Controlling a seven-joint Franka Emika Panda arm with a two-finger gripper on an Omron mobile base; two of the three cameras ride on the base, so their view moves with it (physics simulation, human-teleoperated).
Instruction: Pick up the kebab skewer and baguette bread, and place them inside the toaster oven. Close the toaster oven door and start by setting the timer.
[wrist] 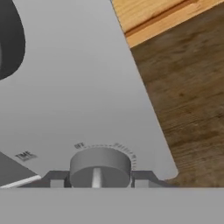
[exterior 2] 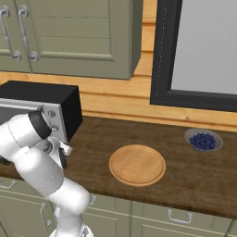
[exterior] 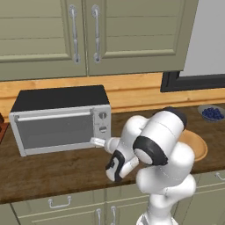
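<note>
Kitchen tabletop of dark wood runs under green cabinets, and the oven sits at its far left with the door shut. I see no skewer or bread on the wood, so I judge them inside, though the glass does not let me confirm it. My tool is at the oven's right panel, its two tips set either side of the timer knob, pointer near OFF; whether they are pinching it I cannot tell. My worry is slip: if the tips only brush the round knob, the wrist will turn and the dial will not. Pushing too hard could shove the oven back toward the wall. To the right, a wooden plate and a bowl of berries lie well apart.
</note>
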